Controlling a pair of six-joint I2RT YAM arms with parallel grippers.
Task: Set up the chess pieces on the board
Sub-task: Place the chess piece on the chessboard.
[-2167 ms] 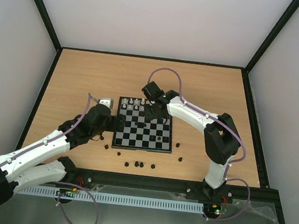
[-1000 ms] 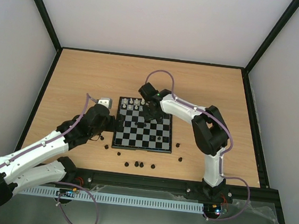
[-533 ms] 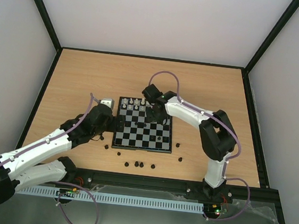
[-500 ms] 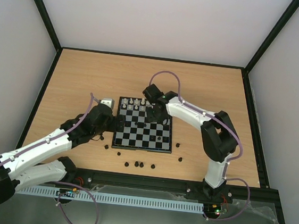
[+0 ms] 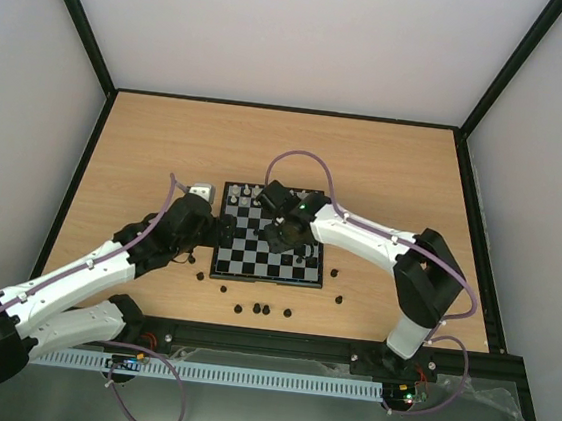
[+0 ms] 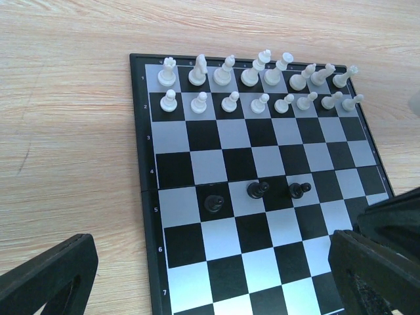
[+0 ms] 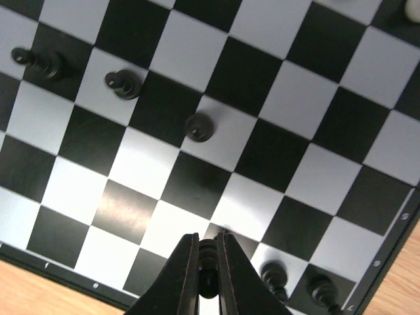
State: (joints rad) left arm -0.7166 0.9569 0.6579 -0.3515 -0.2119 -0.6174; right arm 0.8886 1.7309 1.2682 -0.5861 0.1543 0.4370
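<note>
- Right end effector point(image 7: 207, 237) — fingers pinched shut on one small black chessman point(image 7: 207, 268), held over the glossy black-and-white chessboard point(image 5: 246, 257), toward its near edge.
- Left end effector point(image 5: 225, 231) — fingers spread wide, holding nothing, at the board's left edge.
- Cream chessmen point(image 6: 257, 77): both far ranks filled.
- Three black chessmen point(image 6: 257, 190): mid-board (off their home ranks, by my reading).
- Step in hand: placing black.
- Next move calls for lowering onto the home square, releasing, then fetching the loose black chessmen point(image 5: 262, 309) from the wooden bench point(image 5: 147, 146).

On the board point(image 5: 256, 258) two far rows hold chess pieces point(image 6: 230, 102); more lie on the table point(image 5: 168, 138) before it.
</note>
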